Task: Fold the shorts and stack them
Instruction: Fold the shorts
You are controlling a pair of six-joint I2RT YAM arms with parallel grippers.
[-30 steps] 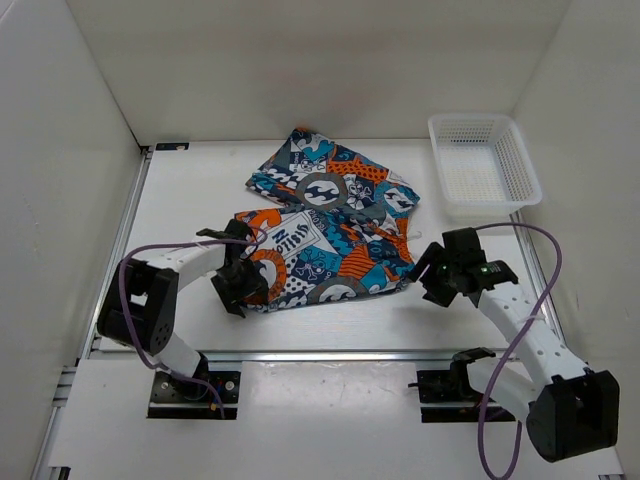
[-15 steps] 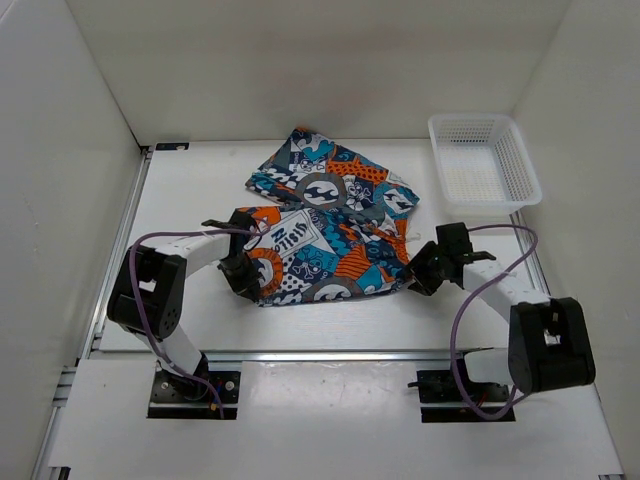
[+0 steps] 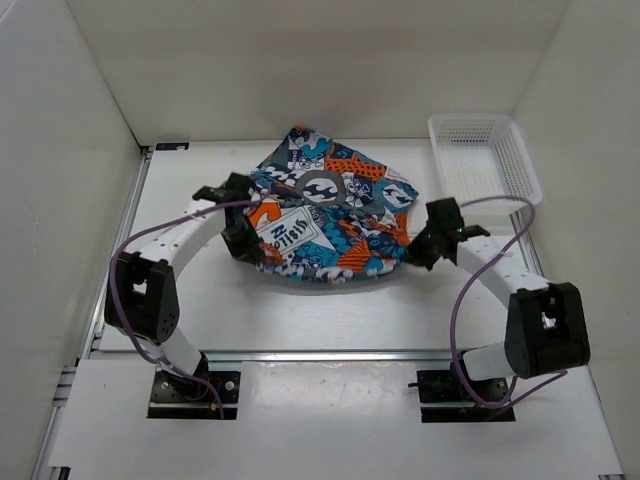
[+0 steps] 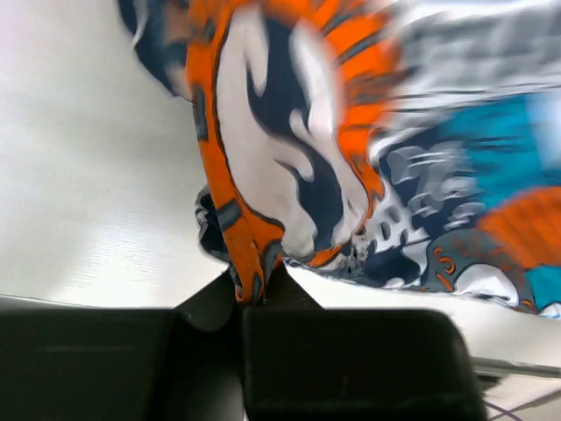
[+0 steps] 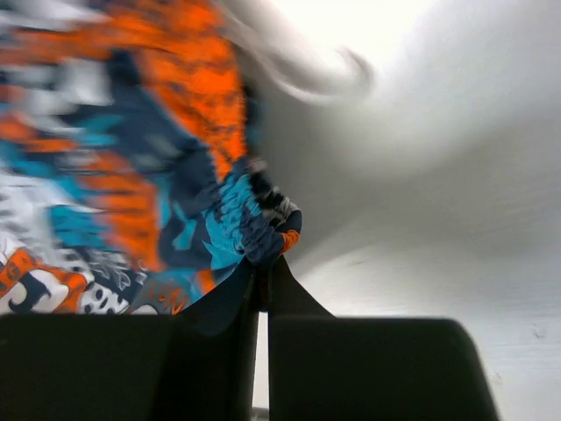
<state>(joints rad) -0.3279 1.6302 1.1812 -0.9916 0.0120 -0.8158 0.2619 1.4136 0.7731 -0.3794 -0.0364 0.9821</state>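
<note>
Left gripper (image 3: 243, 246): closed on the near left corner of the shorts; the left wrist view shows orange and white cloth pinched tight between its black jaws.
Shorts (image 3: 328, 212): bunched at the middle of the table (image 3: 200, 300), stretched between the two grippers; the far part lies toward the back wall, and the near edge is held up with a shadow beneath it.
Right gripper (image 3: 421, 247): closed on the near right corner of the shorts, with a blue and navy fold clamped between its jaws.
White mesh basket (image 3: 523, 163): at the far right corner of the table, apart from the shorts.
</note>
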